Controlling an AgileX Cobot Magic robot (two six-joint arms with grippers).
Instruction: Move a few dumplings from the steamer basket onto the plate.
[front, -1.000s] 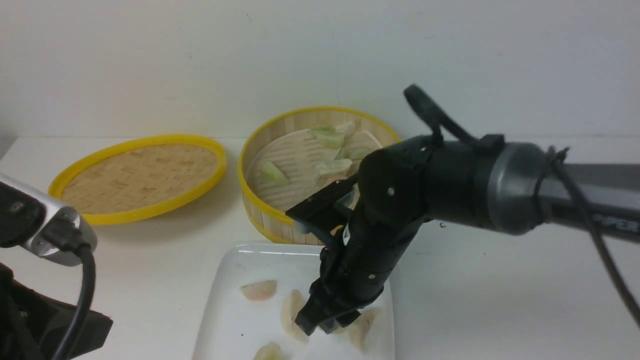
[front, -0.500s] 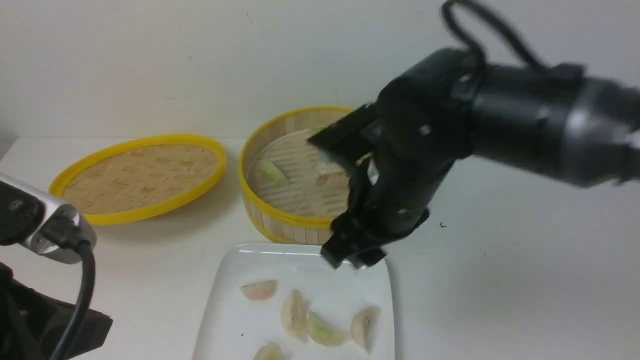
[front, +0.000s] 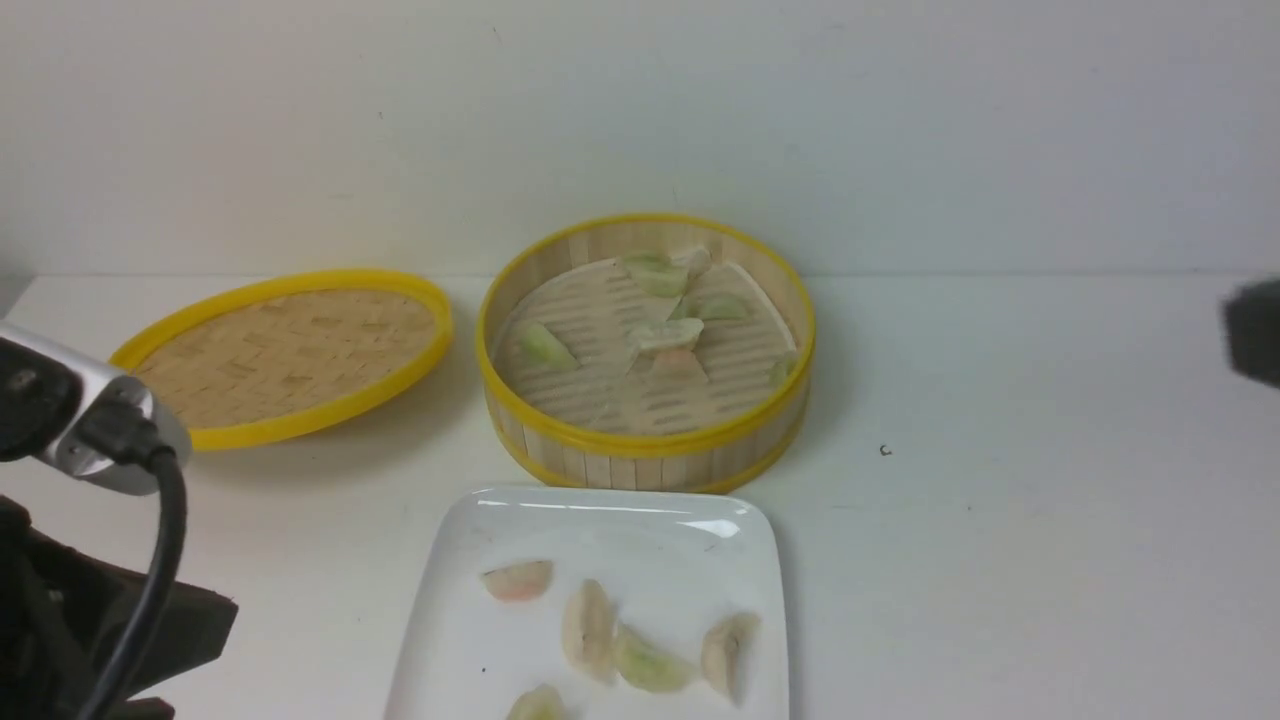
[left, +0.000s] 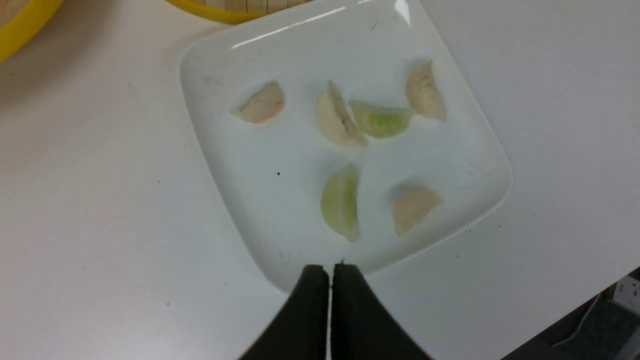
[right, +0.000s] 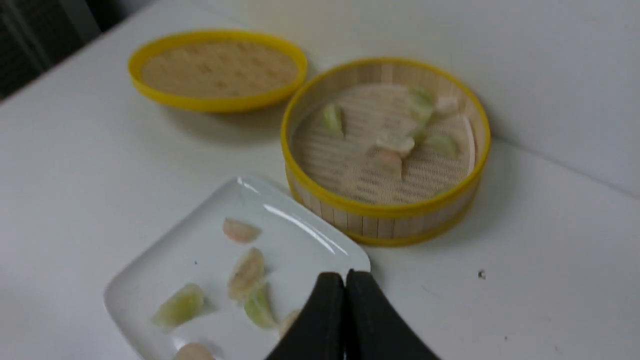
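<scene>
While both pincers are pressed shut with nothing between them, the left pincer (left: 330, 274) hangs by the plate's rim on the side away from the steamer basket (front: 640, 465); the right pincer (right: 345, 281) is raised off the tabletop (front: 1000, 520); the plate (front: 450, 560) lies at the tabletop's near edge, just in front of the basket; six dumplings (left: 340, 202) lie on the plate, several more on the basket's floor; a woven lid (front: 280, 350) sits left of the basket.

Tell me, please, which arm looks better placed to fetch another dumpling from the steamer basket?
Probably the right. The right gripper, shut and empty, hangs high, well to the right of the plate and basket, dumplings in view ahead; the left gripper, also shut, hangs at the plate's opposite edge.
</scene>
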